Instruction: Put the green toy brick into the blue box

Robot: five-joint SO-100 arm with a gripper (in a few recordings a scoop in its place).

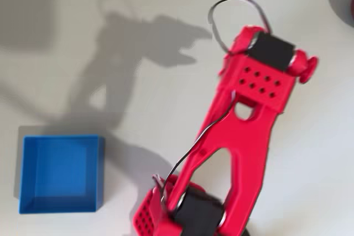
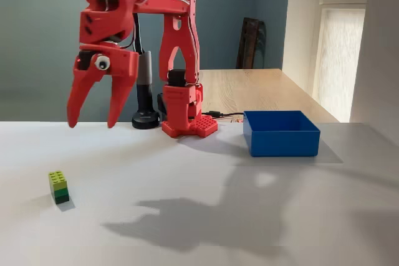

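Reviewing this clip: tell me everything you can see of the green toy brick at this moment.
In the fixed view the green toy brick is a small plastic block, lime-green on top with round studs and a darker green layer beneath. It stands upright on the white table, casting a small shadow to its right. Nothing touches it but the table: the red tool hangs open in the air above and slightly right of it, and the blue box sits far off to the right.

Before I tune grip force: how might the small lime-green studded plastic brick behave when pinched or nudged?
The small lime-green studded plastic brick looks rigid, so it probably won't deform. Being small, it's likely light and may slide on the smooth white table. Standing taller than wide, it might tip if pushed high.
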